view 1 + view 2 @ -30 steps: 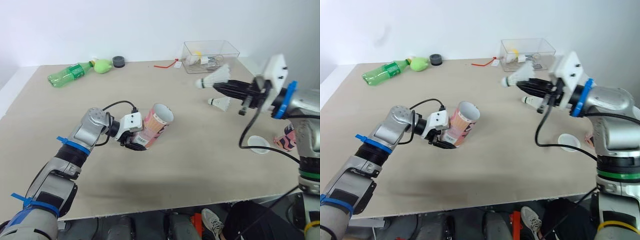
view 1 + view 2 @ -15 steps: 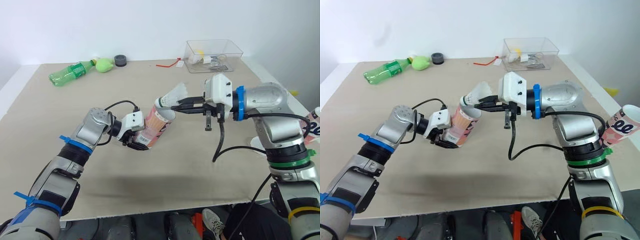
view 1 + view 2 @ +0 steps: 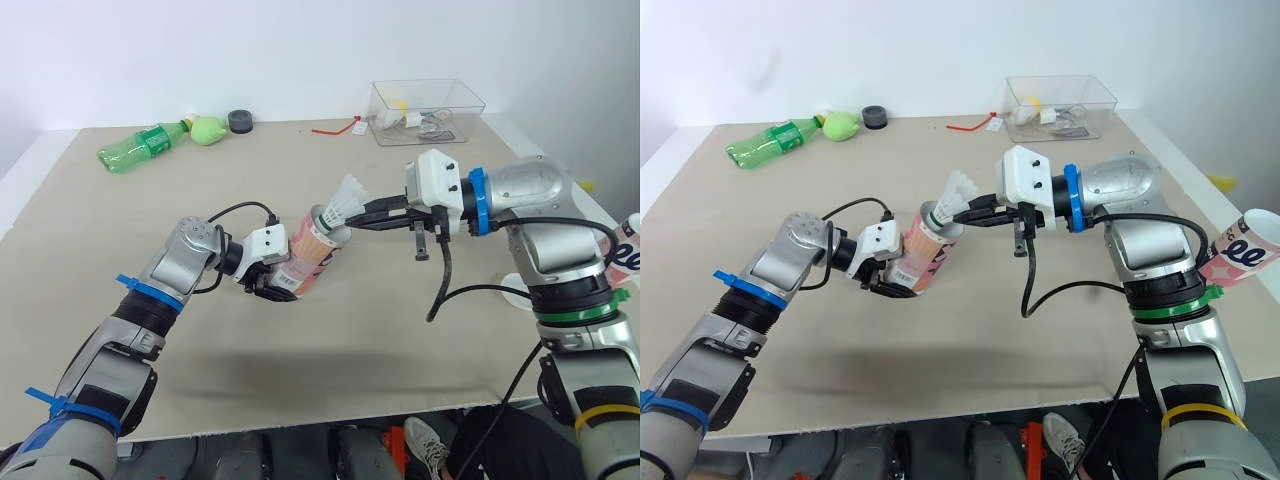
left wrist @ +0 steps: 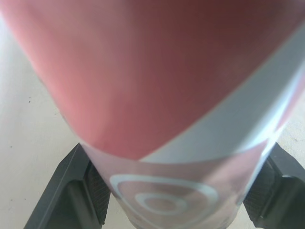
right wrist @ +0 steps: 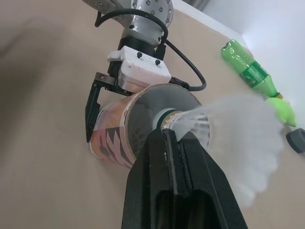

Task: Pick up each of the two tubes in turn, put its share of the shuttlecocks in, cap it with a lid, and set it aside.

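A pink patterned tube [image 3: 312, 258] leans tilted on the table, its open mouth up and toward the right. My left gripper [image 3: 272, 287] is shut on its lower end, the fingers [image 4: 71, 191] on either side of it. My right gripper [image 3: 358, 219] is shut on a white shuttlecock [image 3: 346, 199]. It holds the cork end at the tube's mouth [image 5: 159, 102], with the feathers [image 5: 238, 138] sticking out. A second pink tube [image 3: 1240, 250] shows at the right edge. Part of a white lid [image 3: 514, 289] lies behind my right arm.
Along the table's far side lie a green bottle [image 3: 140, 147], a green object [image 3: 207, 130], a dark round cap [image 3: 239, 121], a red strip [image 3: 332, 131] and a clear box [image 3: 425, 98] holding small items. The table's front edge runs close below both arms.
My right gripper has carried the shuttlecock from the right side of the table to the tube, and it now sits lower in the mouth. The left gripper has kept its hold.
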Controlling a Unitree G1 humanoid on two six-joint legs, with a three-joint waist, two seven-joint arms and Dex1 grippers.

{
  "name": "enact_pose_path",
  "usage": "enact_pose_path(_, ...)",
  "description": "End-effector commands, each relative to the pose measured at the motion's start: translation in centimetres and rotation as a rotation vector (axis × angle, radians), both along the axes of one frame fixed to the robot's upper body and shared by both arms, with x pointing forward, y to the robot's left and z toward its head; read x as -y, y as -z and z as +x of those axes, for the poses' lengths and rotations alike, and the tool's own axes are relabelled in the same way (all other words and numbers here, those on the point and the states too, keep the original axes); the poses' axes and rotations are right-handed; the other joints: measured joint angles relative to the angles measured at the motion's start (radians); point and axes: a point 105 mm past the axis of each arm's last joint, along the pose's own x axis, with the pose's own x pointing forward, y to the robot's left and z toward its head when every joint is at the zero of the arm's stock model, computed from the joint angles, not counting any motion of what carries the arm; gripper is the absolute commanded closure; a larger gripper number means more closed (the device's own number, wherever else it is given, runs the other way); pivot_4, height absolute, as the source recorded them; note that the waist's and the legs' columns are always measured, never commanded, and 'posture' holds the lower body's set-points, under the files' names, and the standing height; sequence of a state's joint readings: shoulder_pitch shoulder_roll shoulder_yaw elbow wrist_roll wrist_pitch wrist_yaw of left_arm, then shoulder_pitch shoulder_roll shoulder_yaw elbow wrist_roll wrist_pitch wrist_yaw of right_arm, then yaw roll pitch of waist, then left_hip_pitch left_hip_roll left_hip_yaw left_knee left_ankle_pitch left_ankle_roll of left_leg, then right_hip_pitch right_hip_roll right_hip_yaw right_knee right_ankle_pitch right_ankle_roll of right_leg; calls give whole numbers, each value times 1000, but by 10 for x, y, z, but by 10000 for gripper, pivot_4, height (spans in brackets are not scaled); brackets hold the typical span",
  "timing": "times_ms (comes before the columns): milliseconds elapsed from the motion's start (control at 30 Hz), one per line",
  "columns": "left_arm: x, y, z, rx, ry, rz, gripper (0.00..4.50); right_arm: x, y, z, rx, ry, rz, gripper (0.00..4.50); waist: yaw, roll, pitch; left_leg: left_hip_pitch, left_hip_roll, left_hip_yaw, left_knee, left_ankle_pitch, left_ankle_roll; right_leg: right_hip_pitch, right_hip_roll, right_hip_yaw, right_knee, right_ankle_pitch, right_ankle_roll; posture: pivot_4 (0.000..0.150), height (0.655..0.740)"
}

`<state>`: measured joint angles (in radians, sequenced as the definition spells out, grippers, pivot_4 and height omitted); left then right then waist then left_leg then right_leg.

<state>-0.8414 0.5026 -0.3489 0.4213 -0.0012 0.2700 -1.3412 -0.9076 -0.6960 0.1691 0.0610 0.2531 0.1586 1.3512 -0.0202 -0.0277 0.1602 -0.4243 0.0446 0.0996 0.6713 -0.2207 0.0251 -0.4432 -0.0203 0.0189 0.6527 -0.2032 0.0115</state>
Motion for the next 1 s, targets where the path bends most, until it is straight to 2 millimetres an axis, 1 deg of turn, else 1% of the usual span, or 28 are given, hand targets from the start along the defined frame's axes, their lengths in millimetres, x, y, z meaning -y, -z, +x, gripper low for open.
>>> enact_pose_path(33,-1,-4,-1,12,4,-3,14367,-3,-16,-7,43,-40,9,44334,0,0,0,0,0,0,0,0,0,0,0,0,0,0,0,1500,7400)
enact_pose_path(167,1,-4,-1,14,9,-2,14367,-15,-6,-3,34,-71,-4,44334,-1,0,0,0,0,0,0,0,0,0,0,0,0,0,0,1500,7400)
enact_pose_path(333,3,-5,-1,18,10,-3,14367,-22,1,0,28,-92,-20,44334,-1,0,0,0,0,0,0,0,0,0,0,0,0,0,0,1500,7400)
enact_pose_path(367,3,-5,-1,15,10,-5,14367,-24,1,0,11,-95,-18,41626,-1,0,0,0,0,0,0,0,0,0,0,0,0,0,0,1500,7400)
enact_pose_path(400,3,-4,-1,14,10,-5,14367,-25,0,1,-1,-96,-14,41626,0,0,0,0,0,0,0,0,0,0,0,0,0,0,-1,1500,7400)
enact_pose_path(433,3,-4,-2,14,10,-5,14367,-25,-2,2,-6,-94,-10,36145,-1,0,0,0,0,0,0,0,0,0,-1,0,0,1,-1,1500,7400)
enact_pose_path(467,2,-4,-2,12,9,-3,14367,-24,-5,3,-14,-89,2,33650,0,0,0,0,0,0,0,0,0,0,-1,0,0,1,-1,1500,7400)
enact_pose_path(500,1,-3,-2,11,9,-1,14367,-22,-10,5,-15,-74,25,29411,0,0,0,0,0,0,0,0,0,0,-1,0,0,1,-1,1500,7400)
enact_pose_path(533,0,-2,-2,10,8,1,14367,-18,-15,5,-31,-60,47,24171,-1,0,0,0,0,0,0,0,0,0,-1,0,0,1,-1,1500,7400)
enact_pose_path(567,0,-2,-3,9,8,2,14367,-16,-18,6,-42,-52,62,20340,0,0,0,0,0,0,0,0,0,0,-1,0,0,1,-1,1500,7400)
enact_pose_path(667,-2,-1,-3,8,7,8,14367,-7,-26,5,-77,-21,113,5564,0,0,0,0,0,0,0,0,0,0,-1,0,0,1,-1,1500,7400)
enact_pose_path(700,-2,-1,-2,8,7,9,14367,-2,-31,4,-101,0,152,1504,0,0,0,0,0,0,0,0,0,0,-1,0,0,1,-1,1500,7400)
enact_pose_path(733,-2,-1,-2,9,6,10,14367,3,-36,4,-128,18,190,579,0,0,0,0,0,0,0,0,0,0,-1,0,0,1,-1,1500,7400)
enact_pose_path(833,-3,-1,-1,10,5,15,14367,20,-50,5,-191,86,306,579,0,0,0,0,0,0,0,0,0,0,-1,0,0,1,-1,1500,7400)
enact_pose_path(900,-4,-1,-1,11,7,22,14367,34,-56,9,-221,158,367,579,0,0,0,0,0,0,0,0,0,0,-1,0,0,1,-1,1500,7400)
enact_pose_path(933,-4,-1,0,12,9,23,14367,44,-56,14,-235,220,401,579,0,0,0,0,0,0,0,0,0,0,-1,0,0,1,-2,1500,7400)
enact_pose_path(1000,-3,0,0,13,11,24,14367,64,-50,30,-260,372,459,579,0,0,0,0,0,0,0,0,0,0,-1,0,0,1,-2,1500,7400)
